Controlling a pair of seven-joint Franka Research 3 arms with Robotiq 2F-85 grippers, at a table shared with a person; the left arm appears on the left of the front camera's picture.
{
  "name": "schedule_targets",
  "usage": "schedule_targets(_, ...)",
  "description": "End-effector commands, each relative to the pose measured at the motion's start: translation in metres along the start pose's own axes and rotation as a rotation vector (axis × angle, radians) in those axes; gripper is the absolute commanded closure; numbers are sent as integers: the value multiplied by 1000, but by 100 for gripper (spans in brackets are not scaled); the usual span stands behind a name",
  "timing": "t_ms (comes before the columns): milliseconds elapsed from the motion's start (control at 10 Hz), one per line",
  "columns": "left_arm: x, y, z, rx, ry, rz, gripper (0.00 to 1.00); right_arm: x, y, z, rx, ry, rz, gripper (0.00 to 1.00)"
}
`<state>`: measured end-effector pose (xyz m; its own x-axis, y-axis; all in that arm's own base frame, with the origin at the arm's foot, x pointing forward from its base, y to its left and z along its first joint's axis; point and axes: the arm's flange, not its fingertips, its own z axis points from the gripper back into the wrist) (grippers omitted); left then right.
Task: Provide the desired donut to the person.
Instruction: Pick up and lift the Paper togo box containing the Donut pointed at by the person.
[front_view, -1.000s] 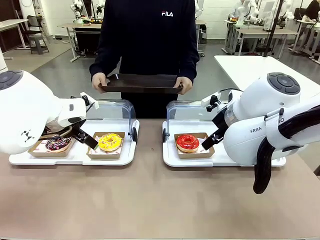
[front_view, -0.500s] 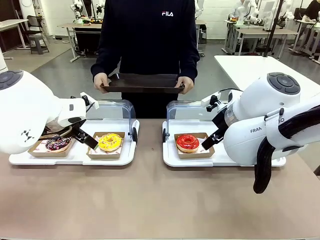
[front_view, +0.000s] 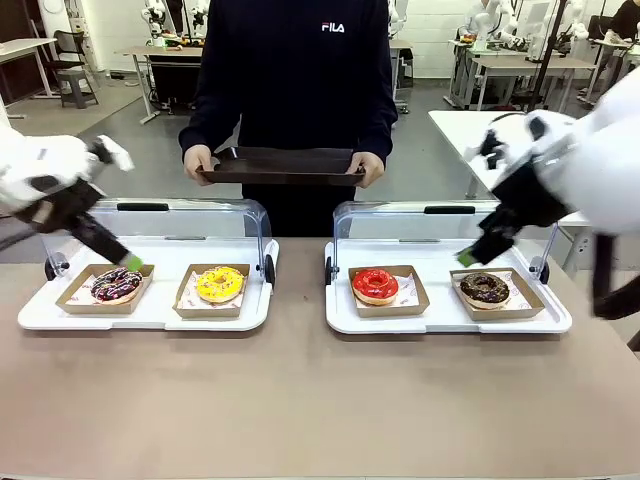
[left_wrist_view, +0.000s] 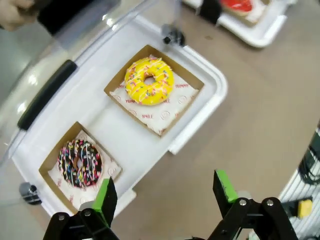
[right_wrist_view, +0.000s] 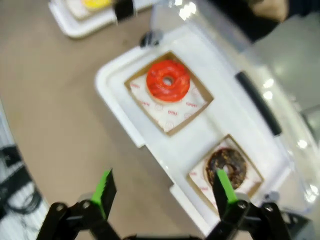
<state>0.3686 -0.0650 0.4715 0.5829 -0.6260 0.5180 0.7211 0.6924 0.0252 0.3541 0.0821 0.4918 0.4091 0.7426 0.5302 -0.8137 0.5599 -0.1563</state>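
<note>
The left hand (left_wrist_view: 165, 189), fingers apart and empty, hangs by the near edge of the left tray (front_view: 150, 318), close to the sprinkled donut (left_wrist_view: 79, 163), with the yellow donut (left_wrist_view: 149, 81) beyond. The right hand (right_wrist_view: 164, 184), also apart and empty, hangs over the right tray (right_wrist_view: 115, 95), which holds the red donut (right_wrist_view: 168, 81) and the chocolate donut (right_wrist_view: 227, 169); that view is blurred. Both arms smear in the front view. The person (front_view: 290, 90), cut off at the neck, holds a dark tray (front_view: 280, 165) across the brown surface (front_view: 300, 400); other tables stand behind
</note>
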Motion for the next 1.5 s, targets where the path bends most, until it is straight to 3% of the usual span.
schedule_targets(0, -68, -7, 25, -62, -52, -65, 0, -39, -17, 23, 54, -33, 83, 0)
schedule_targets(300, -92, 4, 48, -40, -111, -153, 0, -59, -40, 50, 130, -179, 79, 0)
schedule_targets(600, -108, 9, 64, -46, -202, -156, 0, -77, -43, 66, 135, -290, 56, 0)
schedule_targets(1400, -113, 6, 68, -83, -308, -204, 0, -85, -43, 73, 135, -446, 54, 0)
